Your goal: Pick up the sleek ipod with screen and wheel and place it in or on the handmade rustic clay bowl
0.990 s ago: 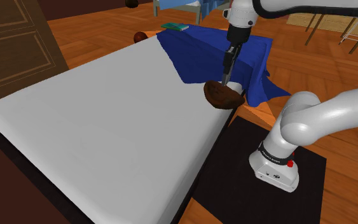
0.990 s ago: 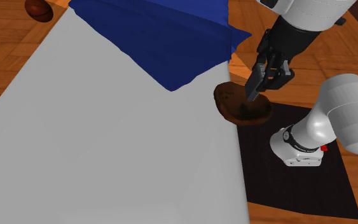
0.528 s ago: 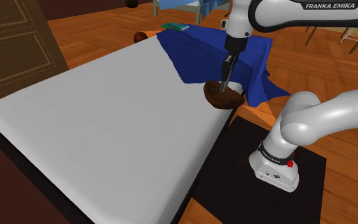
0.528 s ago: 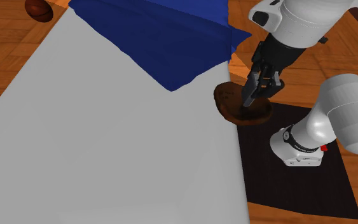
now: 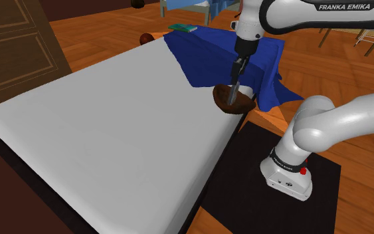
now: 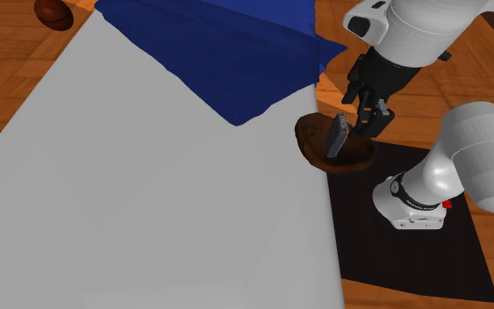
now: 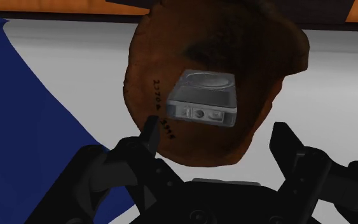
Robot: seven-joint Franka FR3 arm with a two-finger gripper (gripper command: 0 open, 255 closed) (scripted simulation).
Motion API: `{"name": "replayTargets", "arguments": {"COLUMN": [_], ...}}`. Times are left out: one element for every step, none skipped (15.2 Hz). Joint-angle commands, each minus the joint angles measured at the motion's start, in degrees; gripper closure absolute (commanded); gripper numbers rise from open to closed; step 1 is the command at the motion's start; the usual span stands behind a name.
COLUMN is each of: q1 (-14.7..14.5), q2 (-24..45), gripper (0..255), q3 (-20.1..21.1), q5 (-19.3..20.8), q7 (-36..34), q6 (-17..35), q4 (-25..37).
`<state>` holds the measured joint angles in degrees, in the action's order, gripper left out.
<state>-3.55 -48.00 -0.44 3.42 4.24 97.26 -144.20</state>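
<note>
In the second exterior view the blue cloth (image 6: 236,53) lies leftmost on the white tabletop (image 6: 148,193); next, at the edge, sits the brown bowl (image 6: 308,133), the grey ipod (image 6: 337,136) leaning inside it; the hand (image 6: 364,114) hovers just above, fingers spread, pinching nothing; placement looks done, only withdrawal remains.

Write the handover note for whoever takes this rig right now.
Gripper: open, hovering just above the bowl, fingers touching nothing.
iPod: inside the brown bowl, leaning on end, free of the fingers.
Bowl: at the white table's edge, beside the blue cloth.
Done: iPod is in the bowl.
Left: probably just lift the gripper clear.
</note>
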Motion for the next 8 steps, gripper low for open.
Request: {"name": "replayTargets", "arguments": {"q1": [0.0, 0.0, 0.0, 0.0, 0.0, -0.1, -0.1, -0.1], "q2": [0.0, 0.0, 0.0, 0.0, 0.3, 0.6, 1.0, 1.4], "gripper": [0, 0, 0, 0, 0, 0, 0, 0], "q3": [0.0, 0.0, 0.0, 0.0, 0.1, 0.2, 0.3, 0.4], "q5": [0.0, 0.0, 0.0, 0.0, -0.1, -0.2, -0.2, -0.3], "q7": [0.0, 0.0, 0.0, 0.0, 0.0, 0.0, 0.0, 0.1], "q6": [0.0, 0.0, 0.0, 0.0, -1.8, -3.6, -5.4, -6.8], "q4": [0.0, 0.0, 0.0, 0.0, 2.1, 4.2, 6.4, 8.1]}}
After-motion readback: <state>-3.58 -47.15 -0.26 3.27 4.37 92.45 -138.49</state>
